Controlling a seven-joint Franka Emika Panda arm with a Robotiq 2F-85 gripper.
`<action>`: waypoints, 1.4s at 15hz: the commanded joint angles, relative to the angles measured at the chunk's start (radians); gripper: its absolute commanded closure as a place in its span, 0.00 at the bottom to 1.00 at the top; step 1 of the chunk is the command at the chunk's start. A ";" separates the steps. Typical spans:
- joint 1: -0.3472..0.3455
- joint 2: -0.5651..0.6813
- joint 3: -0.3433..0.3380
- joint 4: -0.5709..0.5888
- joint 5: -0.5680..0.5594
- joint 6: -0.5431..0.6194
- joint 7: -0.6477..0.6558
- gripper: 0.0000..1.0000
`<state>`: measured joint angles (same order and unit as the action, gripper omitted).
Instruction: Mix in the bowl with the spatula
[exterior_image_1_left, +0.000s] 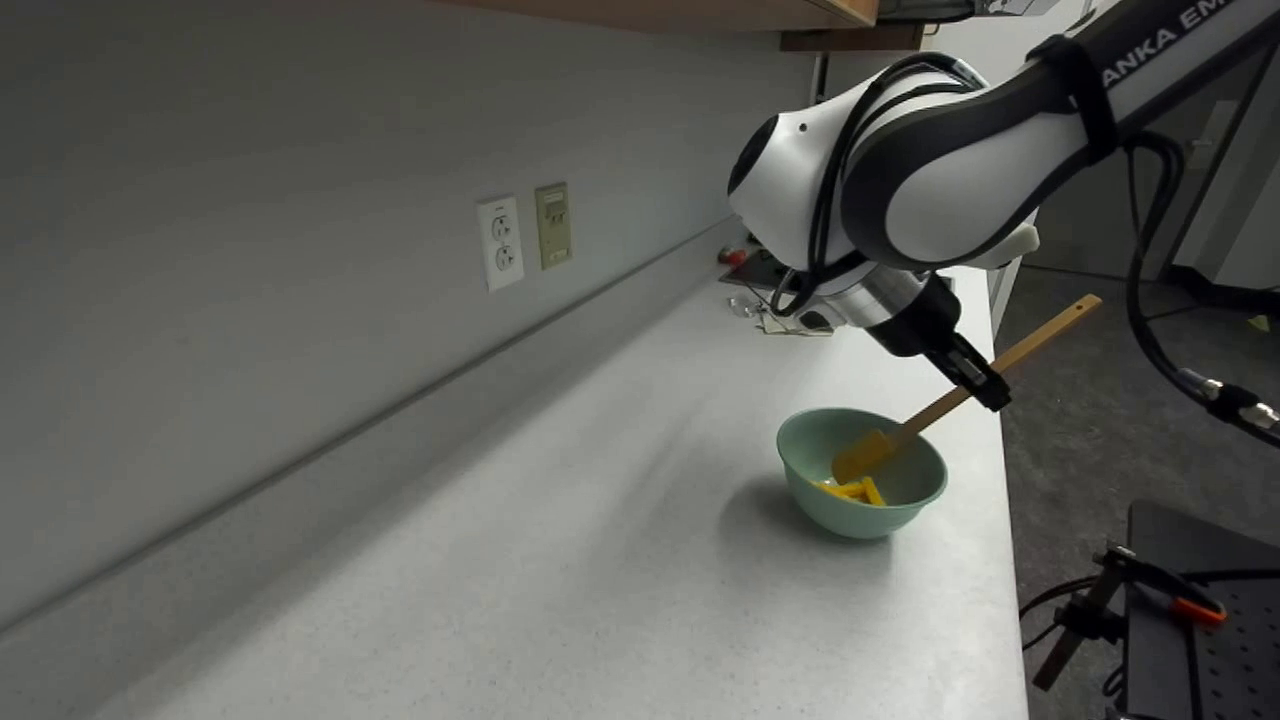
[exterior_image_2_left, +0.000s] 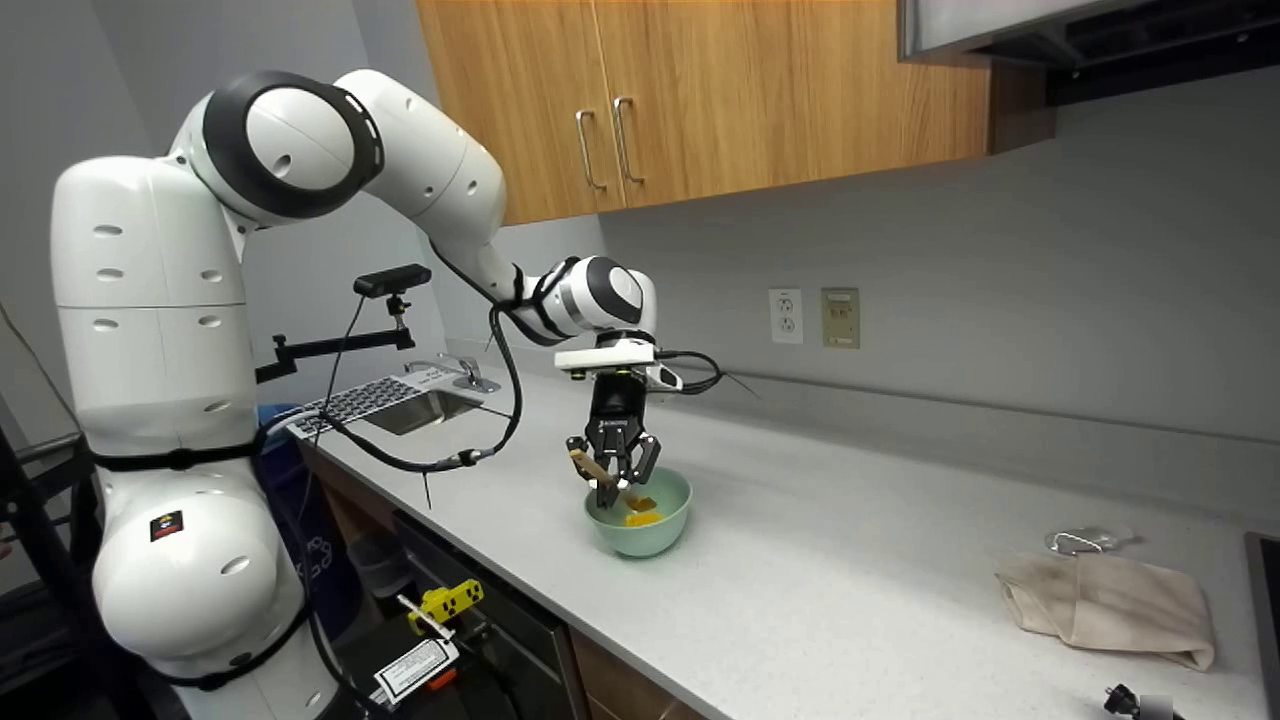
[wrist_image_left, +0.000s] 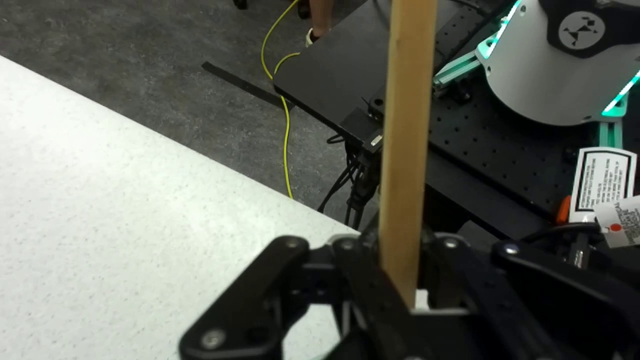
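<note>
The pale teal-green bowl (exterior_image_1_left: 850, 522) stands upright on the counter and shows in both exterior views. Several yellow pieces (exterior_image_1_left: 856, 491) lie at its bottom. Slanting out over the rim is the spatula (exterior_image_1_left: 1045, 335), its yellow-orange head (exterior_image_1_left: 862, 458) down inside the bowl. My gripper (exterior_image_1_left: 985, 388) is above the bowl's rim, shut on the wooden handle. In an exterior view the handle's end (exterior_image_2_left: 588, 464) points out past the gripper. In the wrist view the handle (wrist_image_left: 407, 125) rises from between the black fingers; the bowl is almost wholly out of that view.
The white counter (exterior_image_1_left: 500, 600) ends in a front edge close to the bowl, with the floor beyond. A folded beige cloth (exterior_image_2_left: 1110, 605) and a clear plastic item (exterior_image_2_left: 1085, 540) lie farther along. A sink (exterior_image_2_left: 425, 410) is behind the arm. Wooden cabinets (exterior_image_2_left: 790, 90) hang above.
</note>
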<state>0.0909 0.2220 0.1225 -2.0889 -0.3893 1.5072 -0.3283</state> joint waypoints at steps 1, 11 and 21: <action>0.002 -0.016 -0.002 -0.034 -0.018 -0.050 -0.005 0.98; -0.012 0.083 -0.004 0.019 0.014 0.013 -0.018 0.98; -0.021 0.057 -0.007 0.016 0.041 0.047 -0.027 0.98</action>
<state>0.0792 0.3032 0.1162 -2.0704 -0.3606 1.5525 -0.3313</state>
